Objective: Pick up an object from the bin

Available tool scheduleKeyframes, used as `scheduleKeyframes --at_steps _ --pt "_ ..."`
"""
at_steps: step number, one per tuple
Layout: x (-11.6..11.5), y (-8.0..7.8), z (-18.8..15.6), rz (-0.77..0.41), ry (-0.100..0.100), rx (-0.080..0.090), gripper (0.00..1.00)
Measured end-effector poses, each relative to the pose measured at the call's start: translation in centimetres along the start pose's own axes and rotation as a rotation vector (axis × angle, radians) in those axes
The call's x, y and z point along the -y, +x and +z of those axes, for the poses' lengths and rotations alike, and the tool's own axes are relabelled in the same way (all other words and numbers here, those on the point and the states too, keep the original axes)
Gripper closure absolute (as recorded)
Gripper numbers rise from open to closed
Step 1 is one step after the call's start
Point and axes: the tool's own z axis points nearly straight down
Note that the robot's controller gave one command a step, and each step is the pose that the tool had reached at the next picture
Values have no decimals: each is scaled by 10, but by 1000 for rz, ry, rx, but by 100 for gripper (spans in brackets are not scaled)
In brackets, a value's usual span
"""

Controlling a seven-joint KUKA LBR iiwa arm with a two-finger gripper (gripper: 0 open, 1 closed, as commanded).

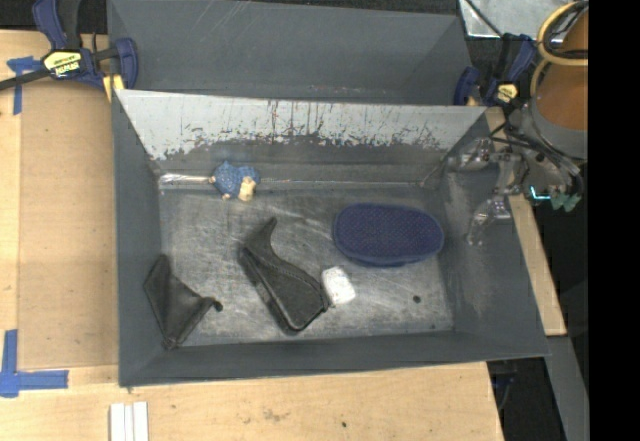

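Nearest, at the bin's (300, 354) front left, black folded pouch (176, 301), then black wedge-shaped case (283, 281) touching small white lump (338, 286), with dark blue oval mesh pad (388, 234) mid-right, closest to gripper (485, 219) by the right wall, grip state impossible to tell.

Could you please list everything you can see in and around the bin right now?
Dark blue oval mesh pad: one, dark blue, right half of the bin floor.
Black wedge-shaped fabric piece: one, black, middle of the floor, towards the near wall.
Small white lump: one, white, at the wedge's right end.
Dark grey folded triangular piece: one, dark grey, near left corner.
Small blue object with a cream tip: one, blue and cream, far left, by the back wall.
Grey metal bin: one, grey, holds all these.
Tool: one, silvery, over the bin's right wall.
Arm's orange cover: one, orange, upper right.
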Motion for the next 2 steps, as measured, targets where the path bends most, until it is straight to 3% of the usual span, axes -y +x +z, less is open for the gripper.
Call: scheduleKeyframes --at_steps 1,2 --pt "-1 -2 -5 -3 1 8 100" --pt "-1 -2 -5 -4 2 8 0"
